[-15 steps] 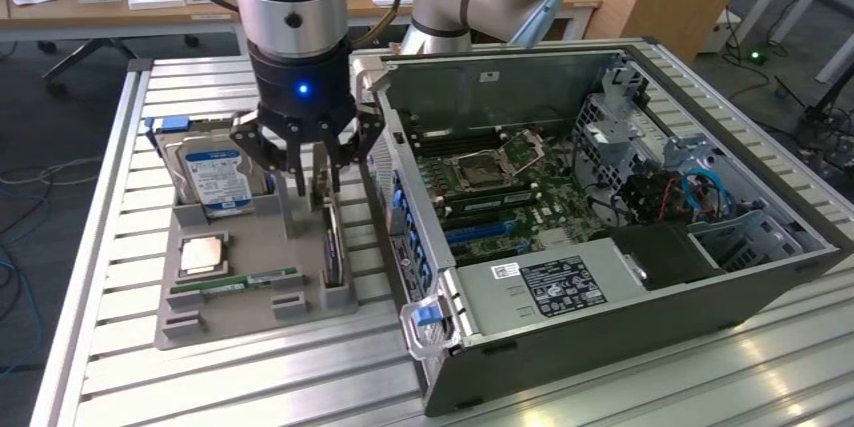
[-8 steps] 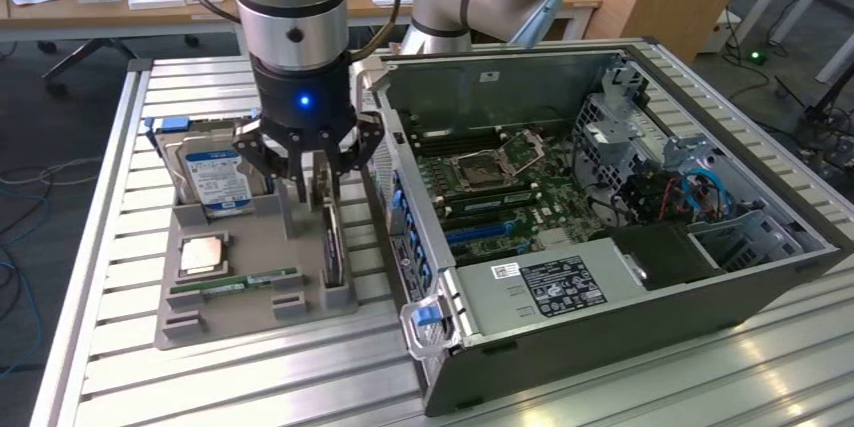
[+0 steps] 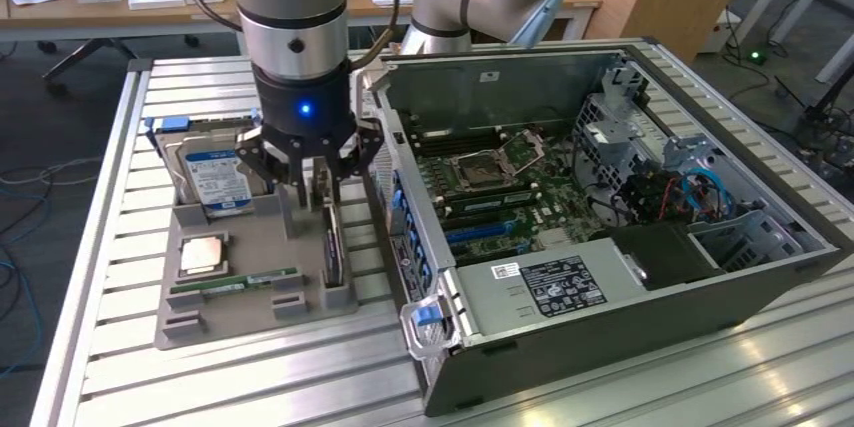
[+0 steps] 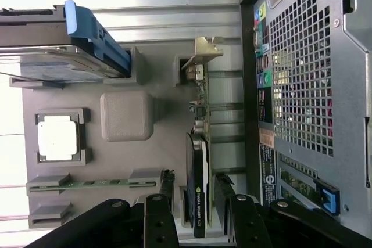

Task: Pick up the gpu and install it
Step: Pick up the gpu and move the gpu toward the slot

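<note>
A black gripper (image 3: 320,179) (image 4: 195,177) on a silver robot arm hangs open, its dark fingers (image 4: 167,181) straddling the gpu (image 3: 331,252) (image 4: 197,161) with a gap on each side, gripping nothing. The gpu, a thin green card with a black face and silver end bracket, stands on edge directly beneath, slotted in a grey moulded holder (image 3: 247,322). Further out in the holder sit a blue-labelled silver hard drive (image 3: 220,179), a square silver processor (image 3: 203,255) and a narrow green memory stick (image 3: 234,284). Just beside the gripper on the opposite side lies an open dark grey computer case (image 3: 641,337).
</note>
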Controlling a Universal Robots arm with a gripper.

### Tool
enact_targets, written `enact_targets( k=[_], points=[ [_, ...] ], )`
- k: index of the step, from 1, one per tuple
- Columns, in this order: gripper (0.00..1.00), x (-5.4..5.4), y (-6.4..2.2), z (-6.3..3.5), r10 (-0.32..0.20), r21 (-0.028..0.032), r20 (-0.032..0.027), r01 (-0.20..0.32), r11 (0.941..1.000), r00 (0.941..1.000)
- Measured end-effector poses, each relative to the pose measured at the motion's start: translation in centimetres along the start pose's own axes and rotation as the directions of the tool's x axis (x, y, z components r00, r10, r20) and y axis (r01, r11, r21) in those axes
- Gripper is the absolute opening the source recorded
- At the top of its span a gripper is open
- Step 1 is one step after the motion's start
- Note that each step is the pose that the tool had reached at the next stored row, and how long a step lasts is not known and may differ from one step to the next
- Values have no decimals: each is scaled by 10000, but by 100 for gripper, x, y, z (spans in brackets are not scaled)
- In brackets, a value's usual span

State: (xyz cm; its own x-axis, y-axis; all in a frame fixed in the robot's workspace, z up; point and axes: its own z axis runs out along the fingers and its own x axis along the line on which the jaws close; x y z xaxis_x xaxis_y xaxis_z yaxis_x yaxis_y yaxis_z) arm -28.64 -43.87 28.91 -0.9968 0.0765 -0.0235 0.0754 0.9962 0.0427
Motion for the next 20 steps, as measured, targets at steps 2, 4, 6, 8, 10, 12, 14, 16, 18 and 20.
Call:
enact_targets(
  k=[2, 4, 6, 8, 10, 12, 14, 16, 18, 20],
  points=[
    [42, 1, -1, 29, 0, 0, -1, 0, 10000, 10000],
    [42, 2, -3, 60, 0, 2, -2, 0, 10000, 10000],
    [42, 3, -4, 85, 0, 1, -1, 0, 10000, 10000],
    [42, 3, -4, 86, 0, 2, -2, 0, 10000, 10000],
    [42, 3, -4, 86, 0, 2, -3, 0, 10000, 10000],
    [42, -15, -2, 89, 0, -1, 1, 0, 10000, 10000],
    [42, -37, -1, 90, 0, 1, -1, 0, 10000, 10000],
    [42, -66, 2, 91, 1, 0, -1, -1, 10000, 10000],
    [42, -80, 2, 92, 0, 1, -2, 0, 10000, 10000],
    [42, -80, 2, 92, 1, 1, -1, -1, 10000, 10000]
  ],
)
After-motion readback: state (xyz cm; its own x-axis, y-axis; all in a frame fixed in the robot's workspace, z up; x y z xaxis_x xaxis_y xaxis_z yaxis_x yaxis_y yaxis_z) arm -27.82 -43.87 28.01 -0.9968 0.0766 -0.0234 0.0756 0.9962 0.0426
